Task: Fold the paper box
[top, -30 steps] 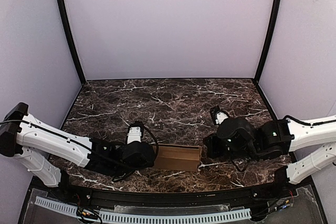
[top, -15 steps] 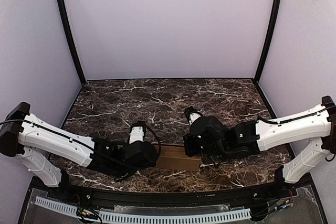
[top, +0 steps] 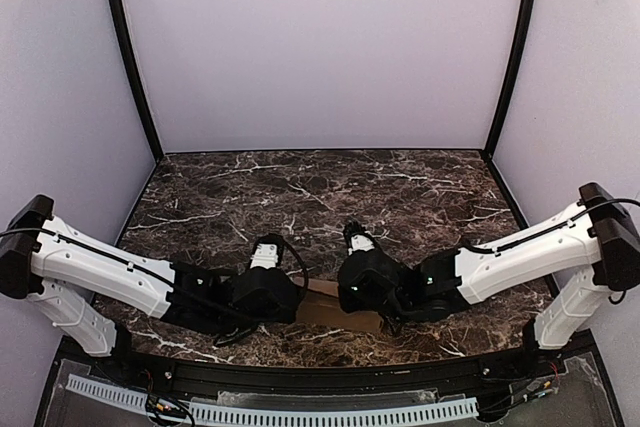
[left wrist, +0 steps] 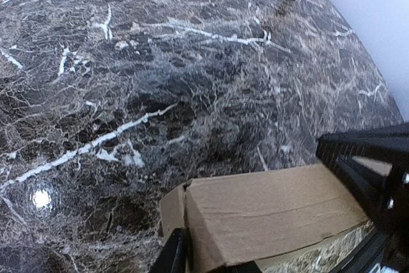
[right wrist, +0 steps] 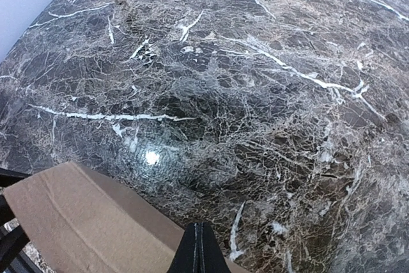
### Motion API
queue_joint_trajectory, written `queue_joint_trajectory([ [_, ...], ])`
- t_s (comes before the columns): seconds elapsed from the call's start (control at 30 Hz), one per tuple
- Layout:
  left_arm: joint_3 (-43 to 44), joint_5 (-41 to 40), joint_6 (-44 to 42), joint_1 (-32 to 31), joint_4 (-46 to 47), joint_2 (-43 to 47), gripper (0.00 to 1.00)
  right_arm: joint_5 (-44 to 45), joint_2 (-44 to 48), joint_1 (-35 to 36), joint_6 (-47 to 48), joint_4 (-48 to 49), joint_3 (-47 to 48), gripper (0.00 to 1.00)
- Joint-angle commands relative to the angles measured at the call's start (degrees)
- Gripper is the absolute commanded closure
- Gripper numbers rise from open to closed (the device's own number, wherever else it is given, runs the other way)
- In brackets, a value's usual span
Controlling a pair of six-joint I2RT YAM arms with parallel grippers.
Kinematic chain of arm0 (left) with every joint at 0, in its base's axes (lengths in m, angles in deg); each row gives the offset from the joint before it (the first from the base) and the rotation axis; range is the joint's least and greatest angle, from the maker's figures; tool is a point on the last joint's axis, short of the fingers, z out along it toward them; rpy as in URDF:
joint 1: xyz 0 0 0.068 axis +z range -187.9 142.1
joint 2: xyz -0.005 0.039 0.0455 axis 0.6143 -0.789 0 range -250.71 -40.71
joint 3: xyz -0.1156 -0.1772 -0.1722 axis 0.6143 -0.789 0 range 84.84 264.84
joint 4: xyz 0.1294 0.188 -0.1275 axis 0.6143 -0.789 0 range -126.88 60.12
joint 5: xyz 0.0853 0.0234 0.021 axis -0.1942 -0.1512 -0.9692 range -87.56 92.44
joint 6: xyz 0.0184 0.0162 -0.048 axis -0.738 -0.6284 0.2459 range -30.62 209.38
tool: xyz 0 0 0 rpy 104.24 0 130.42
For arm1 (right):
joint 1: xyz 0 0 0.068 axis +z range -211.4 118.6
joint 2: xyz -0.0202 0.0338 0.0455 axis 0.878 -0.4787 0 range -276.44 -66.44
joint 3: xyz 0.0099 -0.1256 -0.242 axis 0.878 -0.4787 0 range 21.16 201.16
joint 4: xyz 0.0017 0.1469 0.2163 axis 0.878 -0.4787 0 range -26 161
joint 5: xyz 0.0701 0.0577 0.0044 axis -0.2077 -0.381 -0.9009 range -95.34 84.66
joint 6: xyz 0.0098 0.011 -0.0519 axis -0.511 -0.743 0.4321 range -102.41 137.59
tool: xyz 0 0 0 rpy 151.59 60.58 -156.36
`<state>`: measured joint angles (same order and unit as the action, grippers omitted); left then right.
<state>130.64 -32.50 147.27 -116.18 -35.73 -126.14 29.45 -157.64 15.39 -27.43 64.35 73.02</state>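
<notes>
**Two robot arms meet over a brown paper box at the front of a marble table**

We see the paper box (top: 322, 309), plain brown cardboard without print, lying low on the table near its front edge, about midway between the left and right sides. Its long side runs left to right. From above, most of it is hidden under the two wrists, and only a strip of brown shows between them. In the left wrist view its top panel is smooth, and a small flap is bent round at its left end.

The left gripper (left wrist: 209, 261) sits at that left end. One dark finger (left wrist: 174, 254) shows just beside the flap and another dark part lies under the cardboard edge. We cannot tell whether the jaws are clamped on the card or merely set around it.

The right gripper (right wrist: 198, 247) is over the box's other end. Its two fingers are pressed together into a single point with no gap, and the tip sits at the cardboard's edge. It holds nothing between them.

The left arm (top: 100, 272) and right arm (top: 520, 252), both white with black joints, reach inward from the sides. The table (top: 330, 197) is dark marble with white veins. Pale lilac walls (top: 320, 47) enclose it.
</notes>
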Motion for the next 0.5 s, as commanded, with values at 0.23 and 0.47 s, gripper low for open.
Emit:
queue_joint_trajectory([
  [0.23,-10.7,21.4,-6.5,-0.5,-3.9,10.2,0.58,5.0,-5.7,2.7,-7.4,-2.8,-2.7,1.0],
  [0.47,-15.2,20.1,-6.9,-0.5,-1.9,17.0,0.55,6.0,-6.2,3.9,-6.7,-3.1,-1.3,1.0],
])
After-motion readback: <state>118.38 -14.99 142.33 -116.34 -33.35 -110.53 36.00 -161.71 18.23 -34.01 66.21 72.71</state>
